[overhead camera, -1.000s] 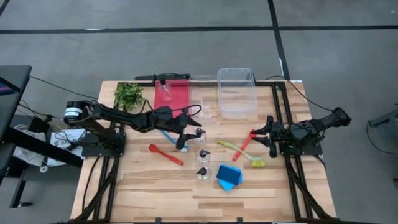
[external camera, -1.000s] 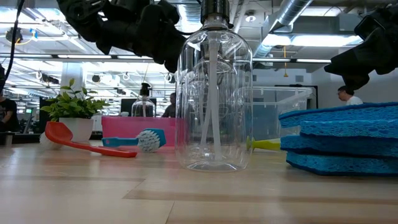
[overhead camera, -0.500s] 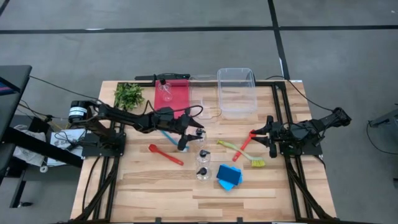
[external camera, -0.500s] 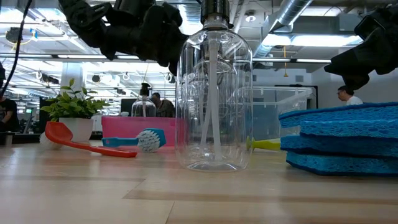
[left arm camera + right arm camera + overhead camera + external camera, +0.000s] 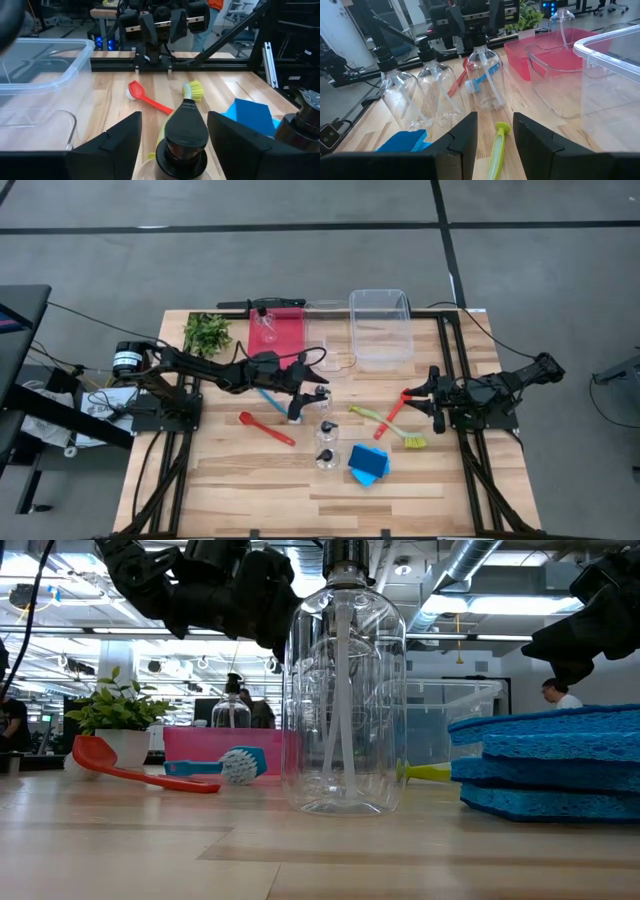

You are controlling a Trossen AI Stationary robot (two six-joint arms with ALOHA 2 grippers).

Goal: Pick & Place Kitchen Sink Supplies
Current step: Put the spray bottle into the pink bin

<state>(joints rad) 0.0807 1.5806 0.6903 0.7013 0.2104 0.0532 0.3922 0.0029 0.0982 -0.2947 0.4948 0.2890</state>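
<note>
- Nearest the front edge of the worktop [image 5: 240,480], a stack of blue sponges [image 5: 368,463] lies flat, with a clear black-capped bottle [image 5: 323,456] standing just beside it.
- A second bottle [image 5: 327,429] stands upright just behind the first.
- A red spatula [image 5: 266,428] lies to the left arm's side of these bottles. A yellow-green brush [image 5: 390,428] lies toward the right arm's side, and a red utensil [image 5: 396,408] rests near its handle.
- A blue brush [image 5: 272,401] lies just behind the spatula, beneath the left arm.
- The left gripper [image 5: 308,394] is at mid-worktop over a third bottle [image 5: 185,150]. Its jaws stand wide on either side of the black cap, with a gap showing on both sides, so nothing is held.
- The right gripper [image 5: 432,397] waits near the right edge, its jaws only narrowly apart and holding nothing.
- Farther back, the red bin [image 5: 290,340] contains a fourth bottle [image 5: 263,322], standing upright.
- A small clear bin [image 5: 330,305] sits right beside the red one, and a larger clear bin [image 5: 380,292] sits on its other side.
- A leafy green plant [image 5: 206,333] stands at the back, on the far side of the red bin from the clear ones.
</note>
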